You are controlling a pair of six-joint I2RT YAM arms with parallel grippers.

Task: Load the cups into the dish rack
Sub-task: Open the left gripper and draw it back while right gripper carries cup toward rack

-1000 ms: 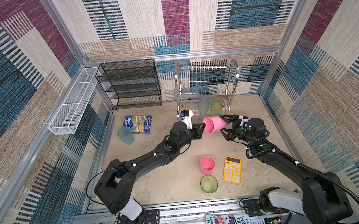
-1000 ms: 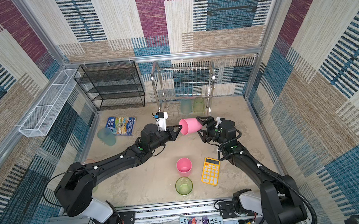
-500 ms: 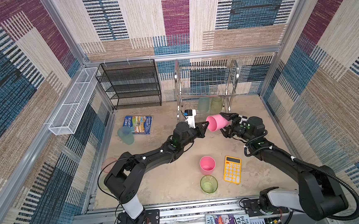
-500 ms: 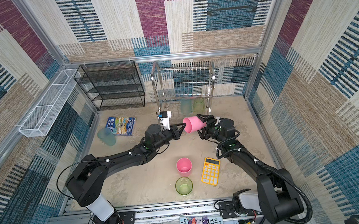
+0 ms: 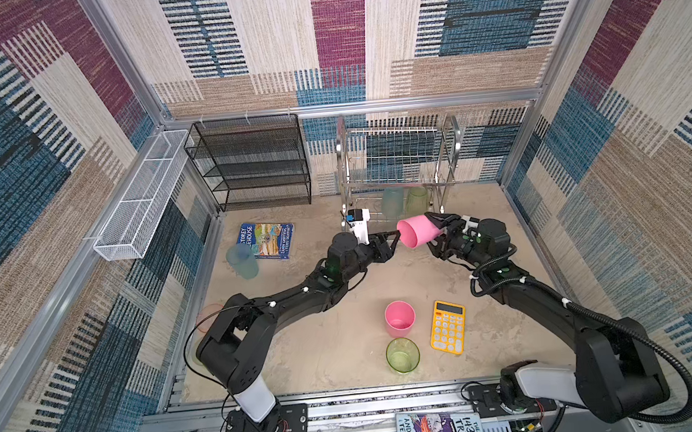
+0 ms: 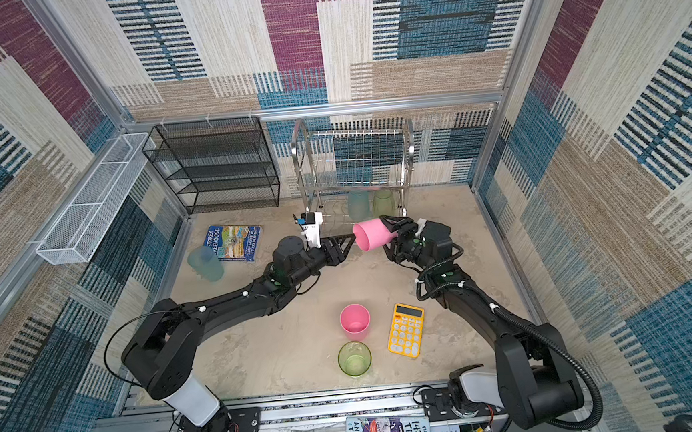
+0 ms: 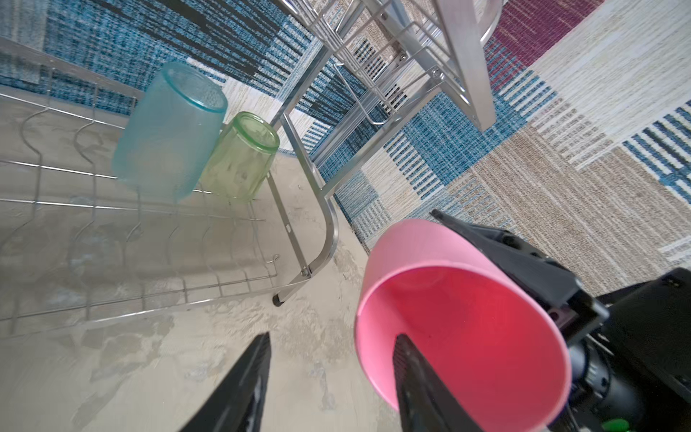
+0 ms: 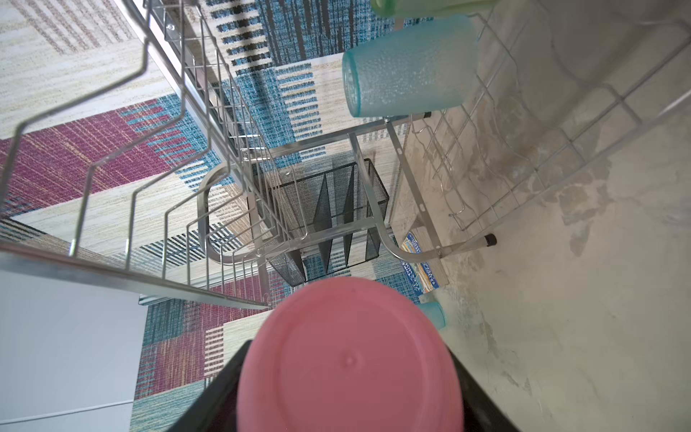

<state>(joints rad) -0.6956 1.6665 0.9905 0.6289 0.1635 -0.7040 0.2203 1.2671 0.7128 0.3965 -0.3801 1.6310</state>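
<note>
In both top views a pink cup [image 5: 418, 230] [image 6: 372, 234] hangs on its side above the table in front of the dish rack [image 5: 398, 159] [image 6: 353, 158]. My right gripper [image 5: 430, 230] [image 8: 349, 374] is shut on its base end. My left gripper [image 5: 396, 238] [image 7: 332, 336] is open, one finger inside the cup's mouth [image 7: 448, 299], the other outside. A teal cup [image 5: 392, 201] [image 7: 168, 131] and a green cup [image 5: 417, 198] [image 7: 243, 157] stand upside down on the rack's lower tier. On the table stand a pink cup [image 5: 400, 317], a green cup [image 5: 402, 355] and a teal cup [image 5: 242, 261].
A yellow calculator [image 5: 448, 326] lies right of the upright pink cup. A book [image 5: 267, 240] lies beside the teal cup. A black mesh shelf [image 5: 249, 161] stands left of the rack, a white mesh trough [image 5: 143, 198] on the left wall. A faint salmon cup [image 5: 209, 316] sits by my left arm.
My left gripper was shut on the pink cup's rim and has opened. My right gripper has closed round the cup's base. The cup has shifted slightly towards the rack.
</note>
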